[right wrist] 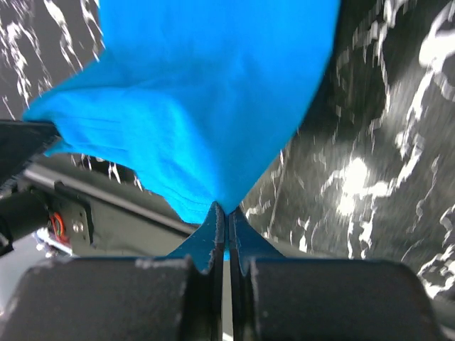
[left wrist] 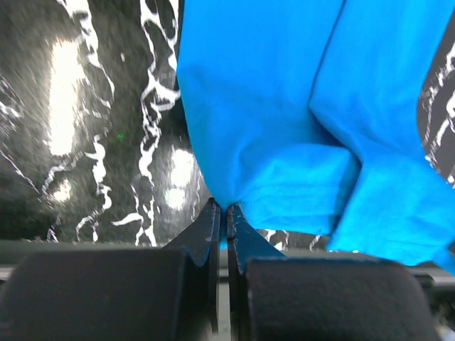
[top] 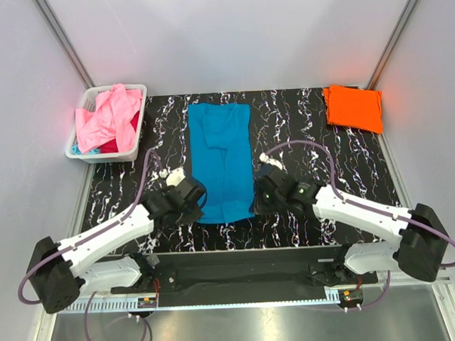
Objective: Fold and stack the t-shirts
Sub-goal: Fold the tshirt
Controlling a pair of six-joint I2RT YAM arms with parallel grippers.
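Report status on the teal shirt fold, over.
Left end effector shut on teal shirt, near hem. Right end effector shut likewise. Orange shirt, basket both clear of it.

left tool (left wrist: pixel 226 208) pinched closed, right tool (right wrist: pixel 226 207) likewise

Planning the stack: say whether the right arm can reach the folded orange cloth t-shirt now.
Probably not yet: its end effector is clamped on the teal-blue cloth t-shirt; the orange t-shirt lies unobstructed.

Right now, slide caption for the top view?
Left tool and right tool pinch near corners of blue shirt; orange shirt folded far right, pink shirt in basket.
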